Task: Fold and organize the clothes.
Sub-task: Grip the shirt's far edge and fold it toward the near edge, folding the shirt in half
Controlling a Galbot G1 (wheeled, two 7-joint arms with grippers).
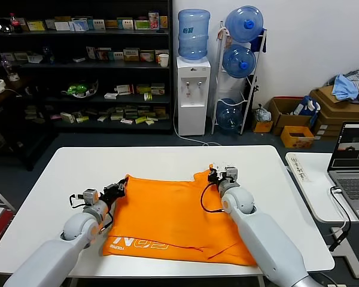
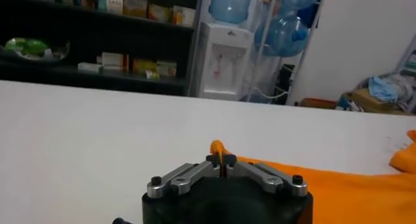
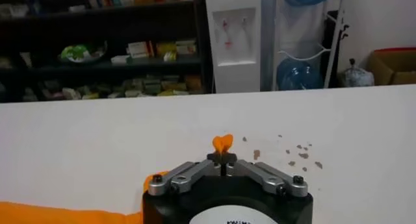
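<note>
The clothes are one bright orange T-shirt (image 1: pixel 167 218) lying flat on the white table (image 1: pixel 78 173), with pale lettering near its front left edge. My left gripper (image 1: pixel 123 186) is shut on the shirt's far left corner; a pinch of orange fabric (image 2: pixel 220 147) sticks up between its closed jaws. My right gripper (image 1: pixel 213 174) is shut on the far right corner, where a small orange fold (image 3: pixel 222 143) pokes out past the jaws. Both arms reach in from the near side, over the shirt's side edges.
A laptop (image 1: pixel 354 173) and a white power strip (image 1: pixel 299 167) sit on a side table at the right. Beyond the table stand dark shelves (image 1: pixel 78 66), a water dispenser (image 1: pixel 192 89) and bottle rack. Small brown specks (image 3: pixel 299 155) dot the tabletop near the right gripper.
</note>
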